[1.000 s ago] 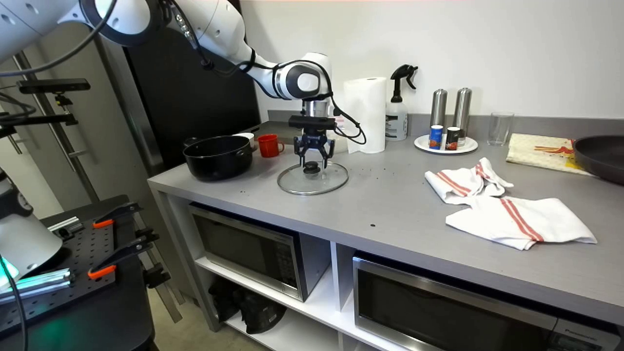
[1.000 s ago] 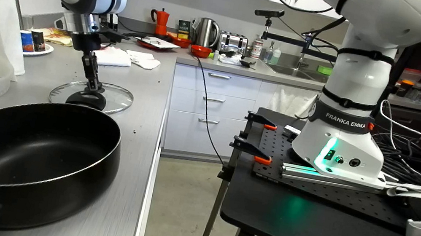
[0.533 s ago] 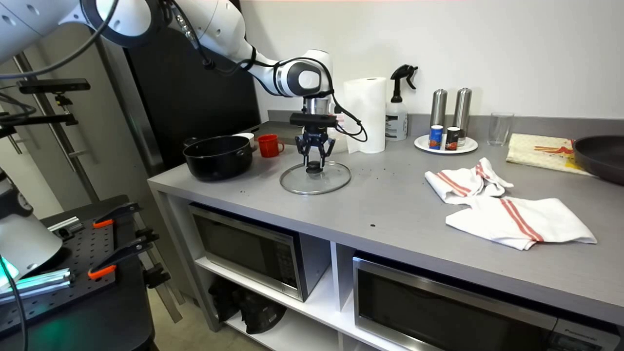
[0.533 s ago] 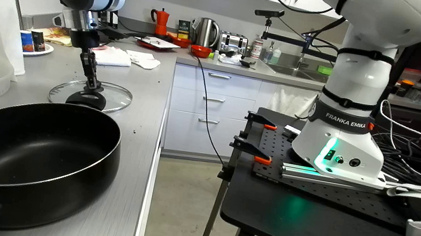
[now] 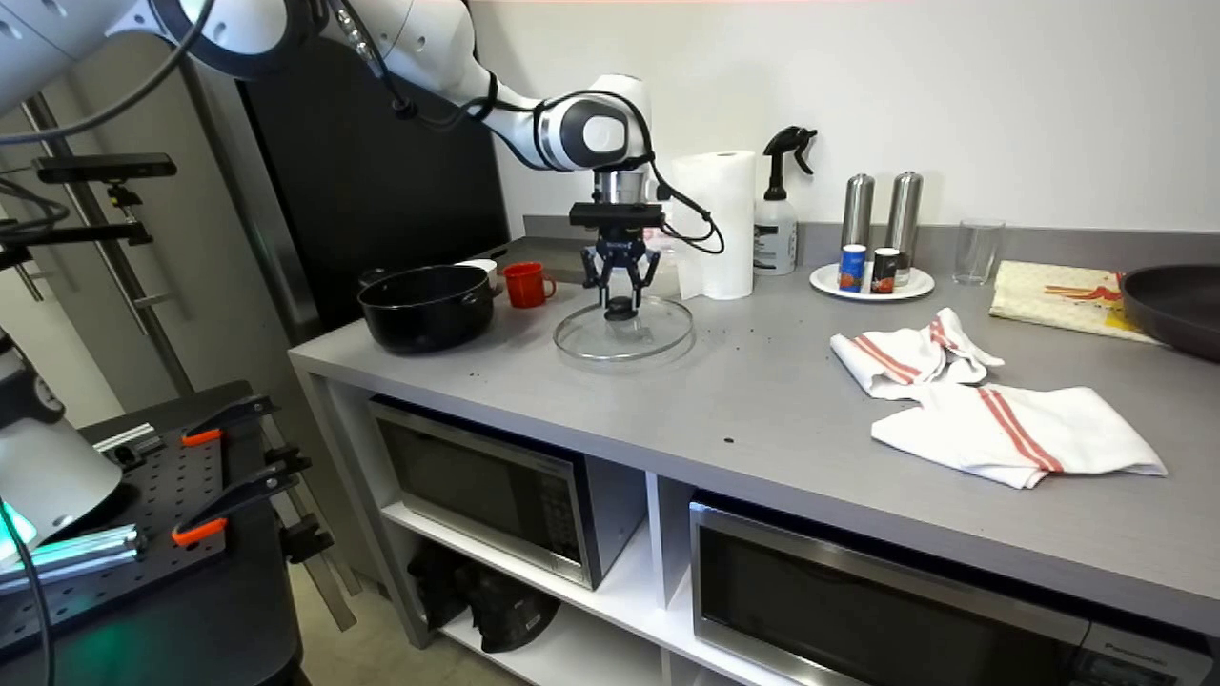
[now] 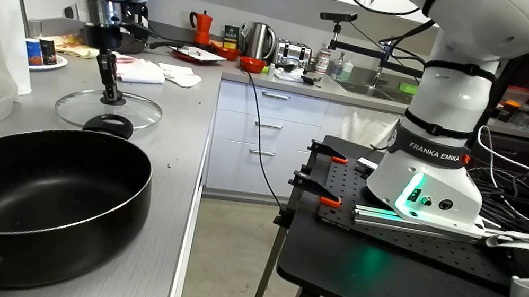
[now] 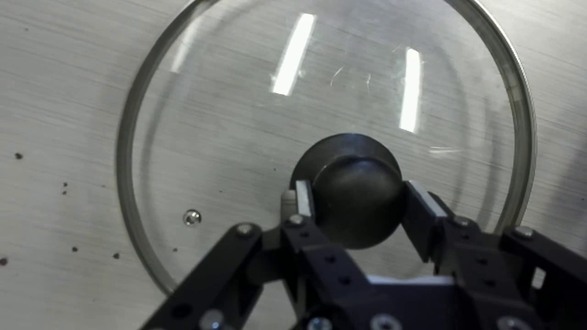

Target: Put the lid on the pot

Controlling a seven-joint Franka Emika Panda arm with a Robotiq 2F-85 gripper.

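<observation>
The lid (image 5: 624, 332) hangs just above the surface (image 5: 791, 400), back from the long front edge. The gripper (image 5: 620, 303) is part way closed and squeezes the lid's knob (image 7: 357, 208). So I think the picking up is done. The pot (image 5: 426, 319) sits near the corner where the front edge meets the short end, with no lid on it. What is left is to bring the lid over, set it down on top and let go.

The wrist view shows the pads (image 7: 304, 199) touching two sides of the knob, and a tiny shiny ring (image 7: 191, 217) in the lid, both hard to see from outside. It misses the pot, but in an exterior view you can peek at the pot's inside (image 6: 39, 180).
</observation>
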